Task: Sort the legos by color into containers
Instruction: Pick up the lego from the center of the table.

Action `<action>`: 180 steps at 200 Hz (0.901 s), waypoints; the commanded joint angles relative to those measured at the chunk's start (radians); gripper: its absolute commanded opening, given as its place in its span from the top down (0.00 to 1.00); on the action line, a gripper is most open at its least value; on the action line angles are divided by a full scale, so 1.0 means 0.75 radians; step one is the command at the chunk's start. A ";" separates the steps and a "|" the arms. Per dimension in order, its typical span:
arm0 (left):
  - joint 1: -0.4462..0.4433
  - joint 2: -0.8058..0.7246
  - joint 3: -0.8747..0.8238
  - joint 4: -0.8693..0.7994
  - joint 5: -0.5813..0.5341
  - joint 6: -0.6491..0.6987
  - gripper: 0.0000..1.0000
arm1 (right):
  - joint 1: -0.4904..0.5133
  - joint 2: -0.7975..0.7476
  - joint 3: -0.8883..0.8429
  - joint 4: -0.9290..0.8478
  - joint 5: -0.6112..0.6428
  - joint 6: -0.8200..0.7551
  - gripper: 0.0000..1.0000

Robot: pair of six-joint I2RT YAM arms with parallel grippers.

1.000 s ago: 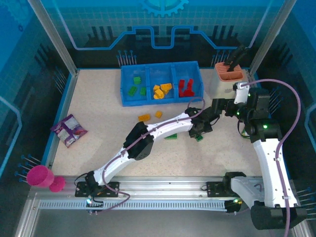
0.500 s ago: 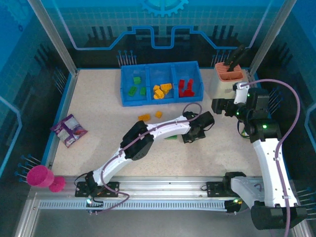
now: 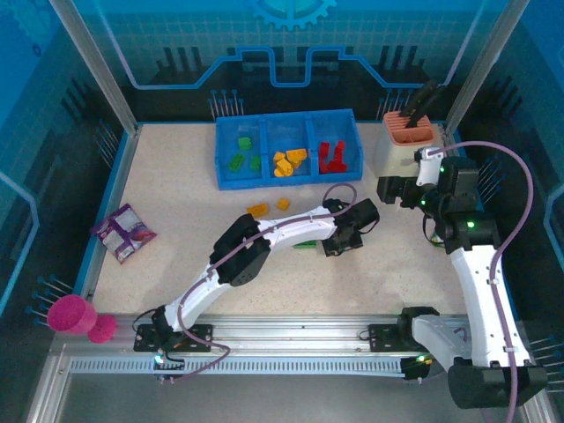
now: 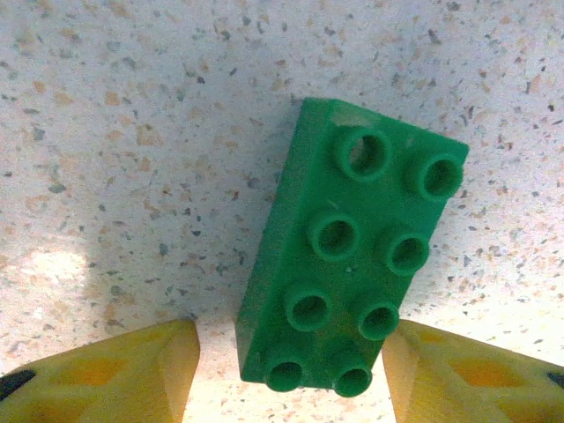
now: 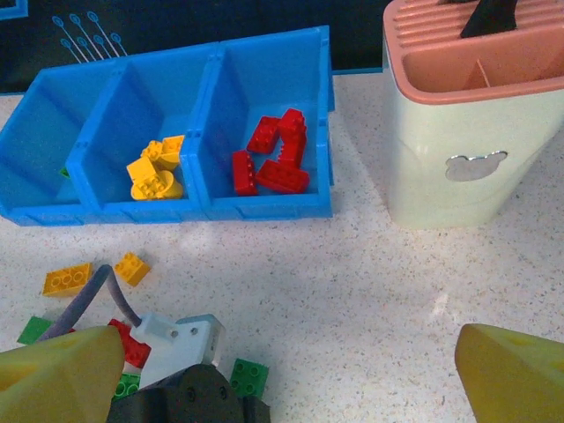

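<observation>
Green lego [image 4: 352,256] sits between left gripper's [image 4: 286,388] spread jaws, long axis pointing away from wrist; right gripper [image 5: 286,374], jaws wide, farther off.

Speckled beige tabletop [image 3: 176,194], ringed by blue panelled walls [image 3: 176,44], gear motif [image 3: 291,11] at far centre; aluminium rail [image 3: 300,363] along near edge.

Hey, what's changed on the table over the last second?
The left fingers shifted left and slightly toward the near edge, now straddling a green two-by-four brick, not yet gripping it. The right fingers, blue tray and its sorted bricks stayed put.
</observation>
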 commanded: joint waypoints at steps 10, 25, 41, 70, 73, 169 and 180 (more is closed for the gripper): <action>0.025 0.117 0.136 -0.190 -0.124 0.170 0.41 | 0.014 0.013 -0.024 0.034 -0.017 -0.001 0.02; 0.027 0.148 0.210 -0.226 -0.167 0.236 0.42 | 0.013 0.023 -0.024 0.040 -0.019 -0.001 0.02; 0.033 0.188 0.278 -0.255 -0.177 0.291 0.45 | 0.010 0.037 -0.019 0.041 -0.024 0.001 0.02; 0.044 0.244 0.345 -0.301 -0.189 0.360 0.51 | -0.002 0.057 -0.014 0.041 -0.039 0.002 0.02; 0.045 0.246 0.344 -0.301 -0.189 0.367 0.53 | -0.002 0.058 -0.013 0.041 -0.040 0.004 0.02; 0.058 -0.021 0.018 -0.272 -0.153 0.547 0.75 | -0.021 0.175 -0.028 0.104 -0.138 0.004 0.01; 0.071 -0.102 -0.031 -0.286 -0.178 0.556 0.76 | -0.021 0.190 -0.038 0.118 -0.127 0.007 0.01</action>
